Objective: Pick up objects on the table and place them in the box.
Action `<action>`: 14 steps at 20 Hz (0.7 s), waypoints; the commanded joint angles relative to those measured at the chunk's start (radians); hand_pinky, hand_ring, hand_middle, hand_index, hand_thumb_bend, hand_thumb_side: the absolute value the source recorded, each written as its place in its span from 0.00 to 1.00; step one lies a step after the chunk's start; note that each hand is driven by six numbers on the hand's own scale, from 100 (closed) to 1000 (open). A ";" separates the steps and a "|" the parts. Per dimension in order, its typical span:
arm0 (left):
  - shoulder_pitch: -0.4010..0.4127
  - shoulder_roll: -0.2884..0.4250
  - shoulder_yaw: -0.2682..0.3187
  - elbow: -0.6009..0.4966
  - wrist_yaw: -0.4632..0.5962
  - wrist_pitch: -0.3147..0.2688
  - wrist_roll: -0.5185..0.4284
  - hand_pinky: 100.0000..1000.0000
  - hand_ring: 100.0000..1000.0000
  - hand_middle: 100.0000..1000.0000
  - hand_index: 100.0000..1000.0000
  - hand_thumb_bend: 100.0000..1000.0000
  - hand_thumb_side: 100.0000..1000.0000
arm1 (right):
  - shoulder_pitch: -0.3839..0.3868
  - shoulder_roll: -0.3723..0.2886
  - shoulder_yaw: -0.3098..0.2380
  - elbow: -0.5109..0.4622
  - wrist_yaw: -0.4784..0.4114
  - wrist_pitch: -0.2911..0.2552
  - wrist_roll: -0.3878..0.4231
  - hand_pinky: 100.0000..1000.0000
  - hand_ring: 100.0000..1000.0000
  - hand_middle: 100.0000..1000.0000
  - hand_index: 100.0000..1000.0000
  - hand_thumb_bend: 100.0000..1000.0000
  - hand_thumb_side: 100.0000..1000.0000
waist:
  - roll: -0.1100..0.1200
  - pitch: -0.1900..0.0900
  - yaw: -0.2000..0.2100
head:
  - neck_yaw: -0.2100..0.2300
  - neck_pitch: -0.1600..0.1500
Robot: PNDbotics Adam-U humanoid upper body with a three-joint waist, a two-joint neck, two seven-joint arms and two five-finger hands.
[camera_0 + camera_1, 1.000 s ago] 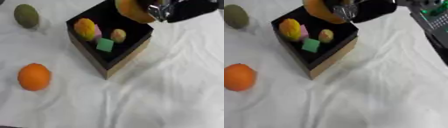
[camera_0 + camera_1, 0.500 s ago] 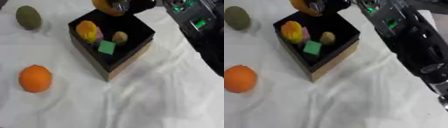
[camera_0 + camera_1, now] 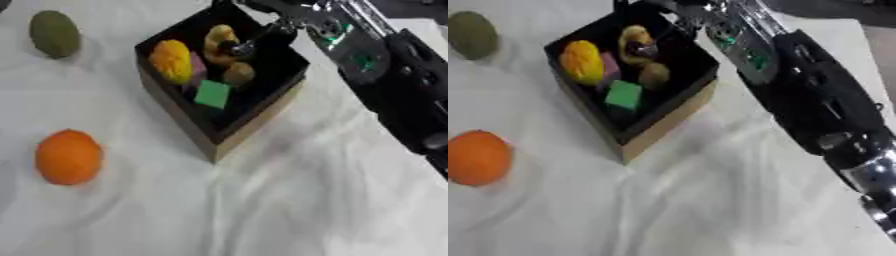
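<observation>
Right hand (image 3: 262, 37) inside box (image 3: 254, 117), orange (image 3: 68, 156) well apart

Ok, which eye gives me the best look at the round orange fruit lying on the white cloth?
The left eye view: the round orange fruit sits whole on the white cloth, well left of the black box. The right eye view cuts its left side off at the frame edge.
</observation>
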 commanded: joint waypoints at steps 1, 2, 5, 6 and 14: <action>-0.004 0.022 0.003 -0.015 0.003 0.000 -0.001 0.85 0.73 0.71 0.78 0.00 0.44 | -0.014 -0.012 -0.011 0.001 0.028 -0.009 0.043 0.86 0.93 0.77 0.80 0.29 0.00 | -0.005 -0.011 -0.001 | 0.002 -0.012; -0.003 0.021 0.003 -0.015 0.003 0.000 -0.001 0.85 0.73 0.71 0.78 0.00 0.44 | -0.013 -0.012 -0.013 0.002 0.035 -0.007 0.056 0.88 0.96 0.82 0.83 0.29 0.00 | -0.005 -0.012 -0.002 | 0.003 -0.012; -0.002 0.021 0.003 -0.015 0.003 0.001 0.000 0.85 0.73 0.71 0.78 0.00 0.44 | -0.008 -0.012 -0.021 -0.004 0.046 0.006 0.082 0.89 0.98 0.84 0.85 0.30 0.00 | -0.004 -0.014 -0.003 | 0.006 -0.011; -0.002 0.020 0.003 -0.015 0.003 0.001 0.000 0.85 0.72 0.71 0.78 0.00 0.44 | -0.007 -0.012 -0.024 -0.010 0.043 0.011 0.083 0.89 0.97 0.84 0.85 0.28 0.00 | -0.004 -0.014 -0.004 | 0.006 -0.011; 0.005 0.039 0.009 -0.015 -0.008 -0.003 0.008 0.84 0.73 0.71 0.78 0.00 0.40 | 0.017 -0.079 -0.088 -0.208 -0.104 0.121 0.040 0.87 0.93 0.78 0.82 0.05 0.00 | 0.006 -0.027 -0.019 | 0.034 0.002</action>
